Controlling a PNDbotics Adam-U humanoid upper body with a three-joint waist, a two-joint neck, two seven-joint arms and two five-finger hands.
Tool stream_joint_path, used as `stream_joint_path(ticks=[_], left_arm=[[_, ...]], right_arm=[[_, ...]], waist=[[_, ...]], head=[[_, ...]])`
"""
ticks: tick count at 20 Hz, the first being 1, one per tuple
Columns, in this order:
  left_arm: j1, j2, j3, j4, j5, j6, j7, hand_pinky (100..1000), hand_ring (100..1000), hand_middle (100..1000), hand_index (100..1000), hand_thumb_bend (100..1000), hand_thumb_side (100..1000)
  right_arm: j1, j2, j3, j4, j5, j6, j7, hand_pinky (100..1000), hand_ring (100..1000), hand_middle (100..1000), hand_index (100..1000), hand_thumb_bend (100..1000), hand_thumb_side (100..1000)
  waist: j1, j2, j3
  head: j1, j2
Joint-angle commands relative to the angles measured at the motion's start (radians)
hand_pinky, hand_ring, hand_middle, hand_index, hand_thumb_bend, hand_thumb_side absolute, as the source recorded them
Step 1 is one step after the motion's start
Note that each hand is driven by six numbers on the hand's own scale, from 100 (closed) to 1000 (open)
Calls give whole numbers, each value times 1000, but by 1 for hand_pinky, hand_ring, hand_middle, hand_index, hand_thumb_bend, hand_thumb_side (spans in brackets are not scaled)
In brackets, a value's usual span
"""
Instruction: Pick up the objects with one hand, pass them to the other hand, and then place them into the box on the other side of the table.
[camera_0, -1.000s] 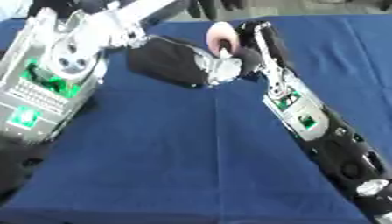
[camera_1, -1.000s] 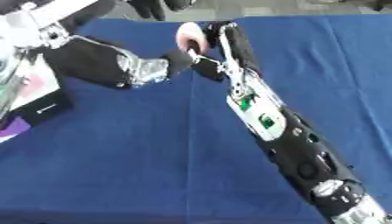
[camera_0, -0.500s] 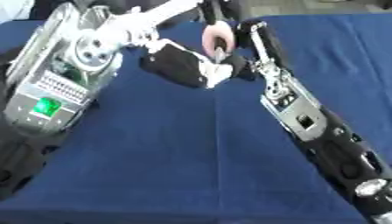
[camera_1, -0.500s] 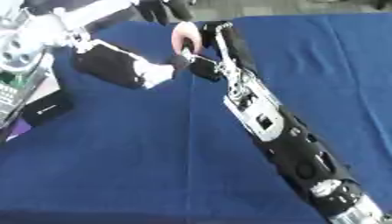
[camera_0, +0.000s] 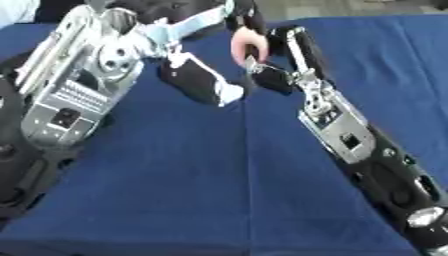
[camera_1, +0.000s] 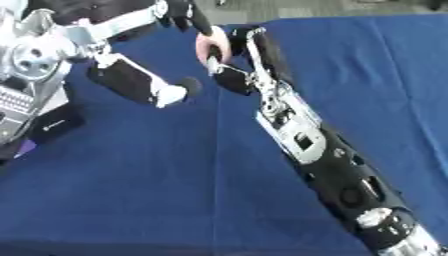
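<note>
A small, rounded, pale pink object with a smooth surface (camera_0: 242, 44) is seen above the blue-covered bench (camera_0: 192, 185), towards its far edge and near the middle of the view. It is held upright in the curled fingers of the right robot hand (camera_0: 267, 60), which wrap its lower side, so that its left, top and right sides are shown. What kind of thing it is cannot be made out.

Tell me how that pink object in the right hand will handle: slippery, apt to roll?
The pink object looks rounded and smooth, so it could roll if set on the blue cloth. Held in the right hand, it seems small, probably light. Stiffness cannot be judged.
</note>
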Motion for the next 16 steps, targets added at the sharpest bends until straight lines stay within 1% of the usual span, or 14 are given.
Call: stream_joint_path(ticks=[1,3,4,5,9,16], left_arm=[[-21,3,19,9,-29,-9,-18,790,768,757,805,317,168],[-21,1,22,21,-43,-10,-18,791,768,758,805,307,152],[-21,1,24,27,-52,-9,-15,791,769,758,805,289,121],[-21,1,26,33,-63,-8,-11,791,769,758,805,287,118],[-18,-3,32,61,-97,3,14,790,768,757,808,286,133],[-18,-13,27,95,-130,13,47,788,767,754,806,278,142]], right_arm=[[-11,-11,1,-28,-2,-12,11,643,597,465,471,100,216],[-7,-13,4,-28,-1,-23,18,643,597,464,470,100,212],[-6,-14,6,-27,2,-29,21,644,598,464,468,100,197],[-4,-16,7,-25,6,-37,25,645,599,464,468,100,194],[5,-21,12,-10,14,-79,40,646,599,465,469,100,189],[8,-23,23,-4,36,-154,39,652,602,465,470,100,139]], waist=[[8,-46,-1],[7,-46,-2],[7,-46,-2],[7,-45,-2],[5,-45,-3],[3,-43,-4]], head=[[5,6],[6,6],[7,6],[8,6],[14,6],[22,6]])
